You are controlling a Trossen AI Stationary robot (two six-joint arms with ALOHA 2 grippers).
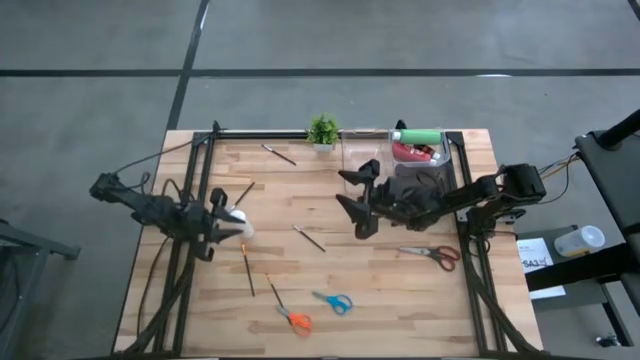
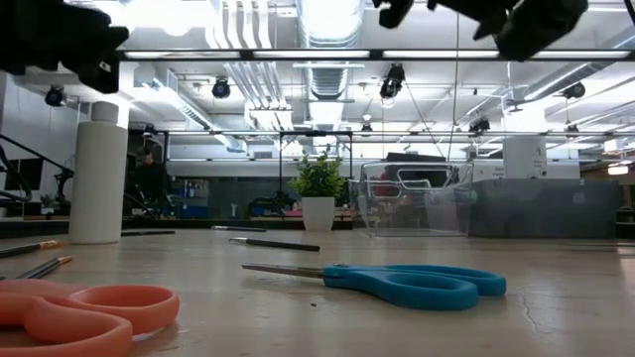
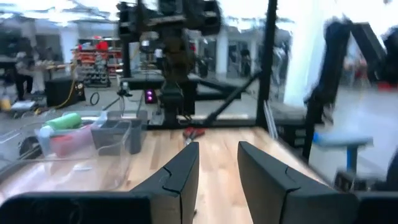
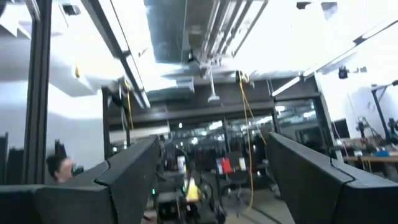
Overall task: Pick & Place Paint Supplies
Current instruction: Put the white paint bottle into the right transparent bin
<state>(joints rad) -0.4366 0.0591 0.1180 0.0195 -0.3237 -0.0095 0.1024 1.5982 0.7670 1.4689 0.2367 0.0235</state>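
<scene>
High view: white squeeze bottle [image 1: 240, 227] stands upright on the L side of the tabletop [image 1: 400, 300], cap up. Low view shows it as a plain, matte white cylinder w/ a narrower cap, no label visible, base flat on the wood.

Handling (est.): light, thin plastic wall that likely yields under squeeze. Smooth sides, so some slip risk, and a tall, narrow form that tips easily if nudged. Best hold is probably across the mid-body, below the shoulder, w/ moderate pressure; the cap is too narrow for a safe hold.

Left hand [image 1: 222, 222] hovers just beside and above the cap. Its fingers are parted and grasp nothing: the left wrist view shows bare tabletop in the gap.

Other supplies: thin dark brushes [image 1: 308, 237] lie scattered flat at centre and L, well apart. They are stiff and light, and prob. need a pinch at mid-shaft. A green bottle [image 1: 418, 136] lies across the top of the clear bin [image 1: 350, 150] at the far R edge, w/ a red item inside.

Right hand [image 1: 358, 203] is near the bin, released, fingers spread wide and holding nothing.

Non-task items: three pairs of scissors [image 1: 333, 301] and a potted plant [image 1: 322, 130].
</scene>
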